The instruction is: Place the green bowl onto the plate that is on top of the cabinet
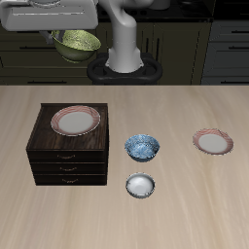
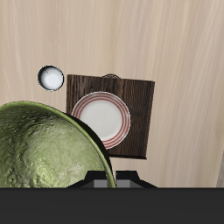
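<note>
The green bowl hangs tilted in my gripper, held high above the table, behind and above the cabinet. The gripper's fingers are shut on the bowl's rim. The dark-brown cabinet has three drawers, and the pink-rimmed plate lies on its top. In the wrist view the bowl fills the near field, and the plate on the cabinet shows far below, beside the bowl's edge.
A blue patterned bowl and a small white bowl stand beside the cabinet, the white one nearer the table's front edge; it also shows in the wrist view. A second pink-rimmed plate lies farther off on the table.
</note>
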Controlling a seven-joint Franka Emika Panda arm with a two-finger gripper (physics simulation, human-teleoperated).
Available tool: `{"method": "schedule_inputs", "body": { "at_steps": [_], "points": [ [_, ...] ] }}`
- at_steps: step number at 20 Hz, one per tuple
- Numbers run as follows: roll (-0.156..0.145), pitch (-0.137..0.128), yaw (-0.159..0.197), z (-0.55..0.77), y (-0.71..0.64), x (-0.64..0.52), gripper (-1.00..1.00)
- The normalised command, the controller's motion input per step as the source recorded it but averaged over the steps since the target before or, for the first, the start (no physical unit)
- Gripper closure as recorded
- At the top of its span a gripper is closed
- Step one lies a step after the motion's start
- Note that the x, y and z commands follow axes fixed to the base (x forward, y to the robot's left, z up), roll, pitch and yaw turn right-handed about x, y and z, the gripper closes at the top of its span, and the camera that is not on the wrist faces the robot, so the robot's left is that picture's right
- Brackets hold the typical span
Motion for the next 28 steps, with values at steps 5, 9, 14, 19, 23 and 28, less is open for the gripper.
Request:
{"method": "schedule_inputs", "body": {
  "at_steps": [5, 9, 14, 19, 23, 28],
  "points": [
    [-0.011, -0.005, 0.002, -0.08, -0.14, 0.04, 1.00],
    [-0.001, -0.005, -0.062, 0.00, -0.17, 0.09, 1.00],
    [0.001, 0.026, -0.035, -0.38, 0.07, 0.15, 1.00],
    [-0.023, 0.046, -0.017, -0.38, -0.03, 0.11, 1.00],
    [-0.016, 0.033, -0.028, -0.28, -0.10, 0.06, 1.00],
    [-0.029, 0.041, -0.002, -0.36, -0.13, 0.06, 1.00]
  ]
}}
